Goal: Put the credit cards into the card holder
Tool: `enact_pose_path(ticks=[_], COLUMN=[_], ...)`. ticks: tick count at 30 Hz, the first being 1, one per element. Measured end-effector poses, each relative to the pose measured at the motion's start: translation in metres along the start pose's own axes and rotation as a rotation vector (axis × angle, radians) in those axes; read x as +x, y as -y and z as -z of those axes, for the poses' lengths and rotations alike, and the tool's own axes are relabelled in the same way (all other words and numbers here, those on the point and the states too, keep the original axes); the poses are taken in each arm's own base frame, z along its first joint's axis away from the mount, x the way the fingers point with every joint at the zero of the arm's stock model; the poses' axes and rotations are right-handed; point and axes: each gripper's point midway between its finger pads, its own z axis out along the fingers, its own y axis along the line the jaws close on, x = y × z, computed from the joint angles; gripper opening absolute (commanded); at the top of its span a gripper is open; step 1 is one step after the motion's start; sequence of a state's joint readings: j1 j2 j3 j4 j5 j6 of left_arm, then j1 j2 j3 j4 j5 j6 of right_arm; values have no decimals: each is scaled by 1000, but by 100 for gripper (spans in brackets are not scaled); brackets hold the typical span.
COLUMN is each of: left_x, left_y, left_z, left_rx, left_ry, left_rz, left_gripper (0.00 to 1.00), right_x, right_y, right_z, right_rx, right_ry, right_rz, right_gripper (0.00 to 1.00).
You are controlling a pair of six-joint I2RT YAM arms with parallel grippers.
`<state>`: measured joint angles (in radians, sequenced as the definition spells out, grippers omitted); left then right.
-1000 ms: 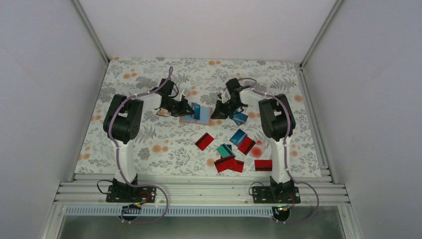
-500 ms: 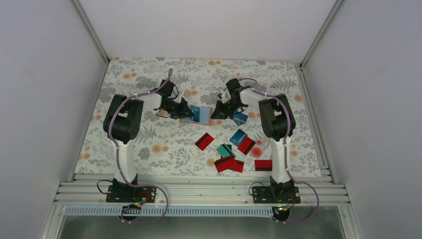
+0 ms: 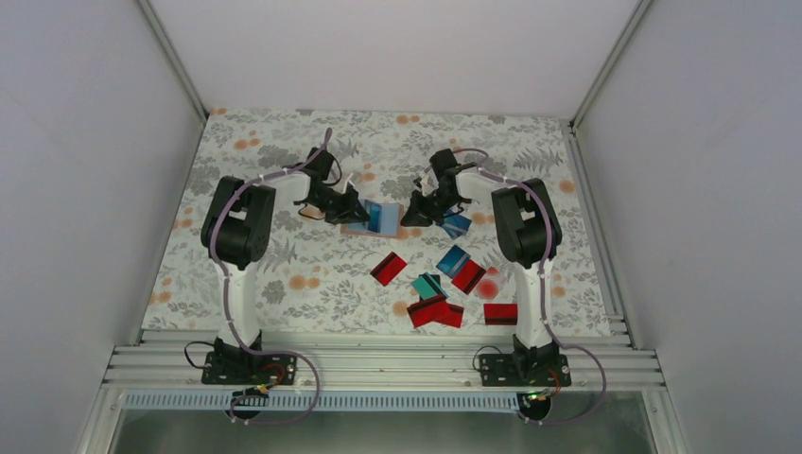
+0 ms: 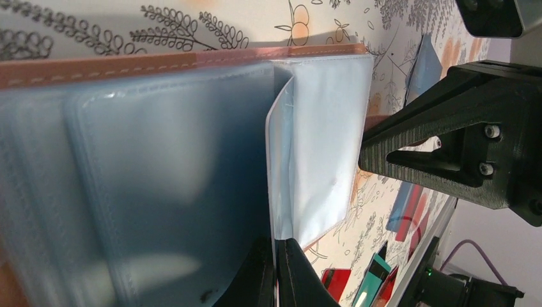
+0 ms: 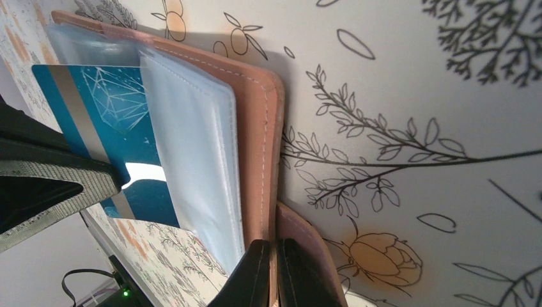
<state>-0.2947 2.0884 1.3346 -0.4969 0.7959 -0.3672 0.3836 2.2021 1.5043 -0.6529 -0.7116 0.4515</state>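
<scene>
The card holder [image 3: 378,218] lies open on the flowered cloth between both grippers, tan cover down and clear sleeves up. My left gripper [image 4: 276,276] is shut on a blue credit card with a silver stripe, holding it on edge. My right gripper [image 5: 275,275] is shut on the holder's tan cover edge [image 5: 259,147]. The blue credit card [image 5: 108,109] with the silver stripe sits among the sleeves. Loose credit cards lie nearer the bases: red [image 3: 388,268], blue [image 3: 453,259], teal [image 3: 427,285], more red ones [image 3: 435,313]. Another blue card [image 3: 458,225] lies beside the right gripper [image 3: 414,216].
White walls close in the cloth on three sides. An aluminium rail [image 3: 378,364] with both arm bases runs along the near edge. A single red card [image 3: 500,313] lies by the right arm's base column.
The left gripper has barely moved, still holding its blue card on edge. The left arm shifted slightly right. The right arm stayed still.
</scene>
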Motion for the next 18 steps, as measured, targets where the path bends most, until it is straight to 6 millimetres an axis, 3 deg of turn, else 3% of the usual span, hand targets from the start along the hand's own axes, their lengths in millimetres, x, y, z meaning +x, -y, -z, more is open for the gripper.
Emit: enact_pose_path(ticks=[18], left_x=[-2], left_y=[4], left_z=[-11], left_rx=[84], left_ry=[-85], left_rz=[-98], left_gripper=[2], right_x=[0], right_y=[0], right_z=[0], right_rx=[0], right_ry=[-5], right_rz=[-4], right_gripper=[4])
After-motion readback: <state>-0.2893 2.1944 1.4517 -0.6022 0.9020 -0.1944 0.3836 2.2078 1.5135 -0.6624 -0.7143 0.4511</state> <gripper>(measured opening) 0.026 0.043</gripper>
